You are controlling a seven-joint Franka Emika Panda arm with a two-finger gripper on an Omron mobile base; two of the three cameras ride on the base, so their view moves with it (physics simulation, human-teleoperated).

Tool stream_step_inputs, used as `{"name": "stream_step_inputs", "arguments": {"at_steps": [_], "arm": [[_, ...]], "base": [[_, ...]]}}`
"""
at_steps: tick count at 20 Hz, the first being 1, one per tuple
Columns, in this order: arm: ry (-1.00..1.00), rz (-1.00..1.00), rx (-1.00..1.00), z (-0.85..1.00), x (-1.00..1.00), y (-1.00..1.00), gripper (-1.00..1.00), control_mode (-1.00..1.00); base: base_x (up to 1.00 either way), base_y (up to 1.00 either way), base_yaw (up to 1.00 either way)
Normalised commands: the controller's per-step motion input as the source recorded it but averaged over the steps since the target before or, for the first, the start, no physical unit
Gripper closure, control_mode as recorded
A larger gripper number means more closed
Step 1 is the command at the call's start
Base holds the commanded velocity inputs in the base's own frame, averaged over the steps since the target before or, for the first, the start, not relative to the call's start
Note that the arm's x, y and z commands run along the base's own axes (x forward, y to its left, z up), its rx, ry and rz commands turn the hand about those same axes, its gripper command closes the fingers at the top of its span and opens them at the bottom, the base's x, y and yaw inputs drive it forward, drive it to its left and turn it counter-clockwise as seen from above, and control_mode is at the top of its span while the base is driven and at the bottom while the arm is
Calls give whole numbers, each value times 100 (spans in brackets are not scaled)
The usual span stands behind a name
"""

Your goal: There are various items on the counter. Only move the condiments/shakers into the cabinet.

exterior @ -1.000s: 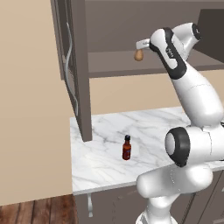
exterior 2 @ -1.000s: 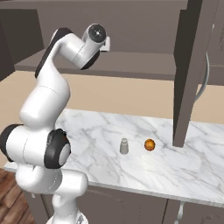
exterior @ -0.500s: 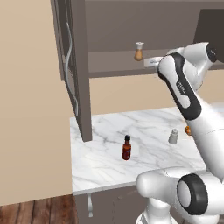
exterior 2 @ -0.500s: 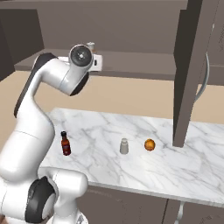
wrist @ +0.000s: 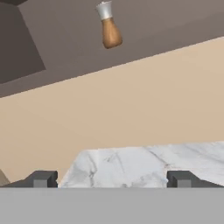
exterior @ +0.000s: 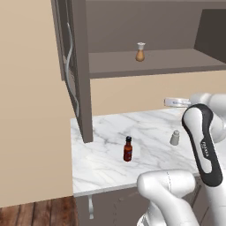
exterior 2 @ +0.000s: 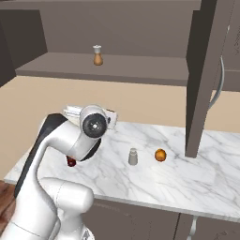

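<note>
My arm (exterior: 205,145) carries small white lettering along its dark band, too small for me to read. My gripper (wrist: 111,179) is spread wide and holds nothing; both fingertips (wrist: 43,179) rise over the back edge of the counter (wrist: 144,164). The tan shaker (wrist: 109,29) stands upright on the cabinet (exterior: 145,62) shelf, well above and beyond my fingers. The red bottle (exterior: 128,149), grey shaker (exterior: 175,137) and orange fruit (exterior 2: 160,154) stand on the counter, apart from one another.

tan shaker (exterior: 140,51): upright on cabinet (exterior: 176,66) shelf
red bottle (exterior: 128,149): upright on desk (exterior: 106,154)
grey shaker (exterior: 175,137): upright on desk
orange fruit (exterior 2: 160,154): beside grey shaker
</note>
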Motion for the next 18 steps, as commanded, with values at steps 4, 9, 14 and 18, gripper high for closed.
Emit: {"name": "stream_step_inputs", "arguments": {"at_steps": [4,9,14,18], "arm": [[4,7,3,-48,-21,-46,-100,-100],[-1,24,0,-16,0,-13,-100,-100],[0,52,0,-36,18,0,-100,-100],[0,61,-7,-42,8,0,-100,-100]], "base": [[0,0,0],[0,0,0],[0,0,0],[0,0,0]]}}
